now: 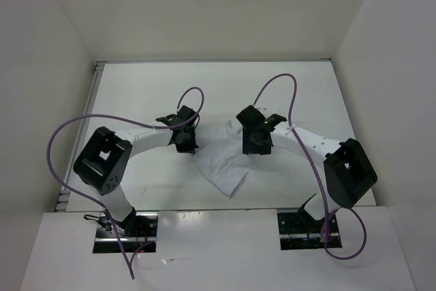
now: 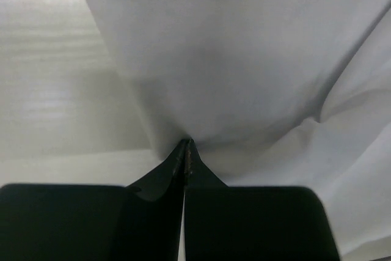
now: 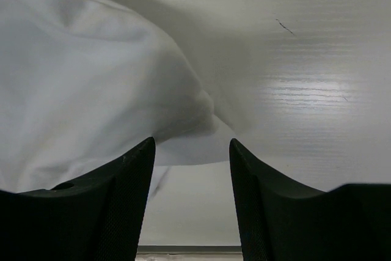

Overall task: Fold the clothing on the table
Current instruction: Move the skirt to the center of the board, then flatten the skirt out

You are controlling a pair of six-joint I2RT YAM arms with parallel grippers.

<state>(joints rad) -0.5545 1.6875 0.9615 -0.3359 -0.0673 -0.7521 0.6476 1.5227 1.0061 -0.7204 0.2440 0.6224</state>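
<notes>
**Left gripper (image 1: 184, 145) pinches the clothing (image 1: 223, 163); right gripper (image 1: 256, 148) spread at its other side**

From the top camera, the clothing lies near the middle of the table (image 1: 306, 86), between the two arms and a little toward their bases. It is a thin white piece, rumpled, with one corner pointing toward the near edge. The left gripper comes down on its left edge and the right gripper on its upper right edge, both touching or just over the fabric. From this height the jaws themselves are too small to judge. A purple cable (image 1: 68, 131) loops from each arm. A thin metal strip (image 1: 97, 90) runs along the table's left side, and plain white walls (image 1: 204, 11) surround it on three sides.

In the left wrist view, the two black fingers (image 2: 256, 224) are pressed together, their tips meeting in a point. A bit of the clothing (image 2: 244, 59) is caught there: the fabric gathers into a small pucker right at the tips and spreads upward from them across most of the view. Bare table (image 2: 55, 90) shows at the left.

In the right wrist view, the fingers (image 3: 122, 200) stand spread wide with nothing between them. The clothing (image 3: 79, 90) bulges in a soft mound at the left, with a thin flat edge reaching into the gap just ahead of the tips. Glossy table (image 3: 317, 90) fills the right side, marked by a short dark scratch (image 3: 284, 25).
</notes>
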